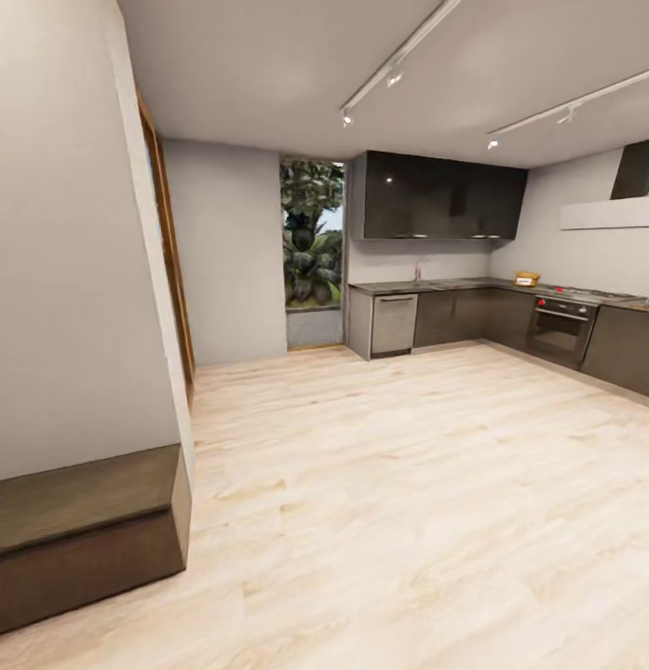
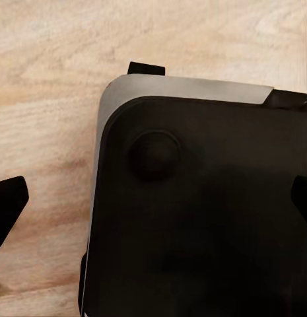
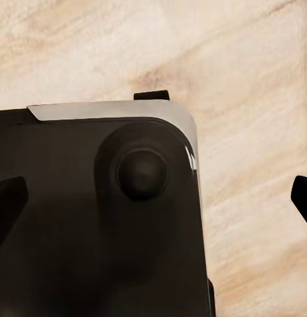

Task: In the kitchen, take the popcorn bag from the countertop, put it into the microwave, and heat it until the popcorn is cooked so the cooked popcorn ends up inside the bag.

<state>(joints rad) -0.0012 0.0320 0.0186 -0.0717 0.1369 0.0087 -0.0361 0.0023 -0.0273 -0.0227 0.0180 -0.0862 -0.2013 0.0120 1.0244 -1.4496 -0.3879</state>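
Two claws over robot's dark base (image 2: 206, 218) and wood floor (image 1: 408, 484): left claw (image 2: 153, 198) fingers spread wide apart, right claw (image 3: 153, 198) likewise apart, both empty. Kitchen far across room. Grey L-shaped surface (image 1: 473, 285) runs along back wall, turns at right corner past built-in oven (image 1: 561, 328). Small tan object, possibly popcorn bag (image 1: 527, 277), on surface near corner; too small to tell facing or long axis.

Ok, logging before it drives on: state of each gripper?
Left gripper: open, holding nothing.
Right gripper: open, holding nothing.
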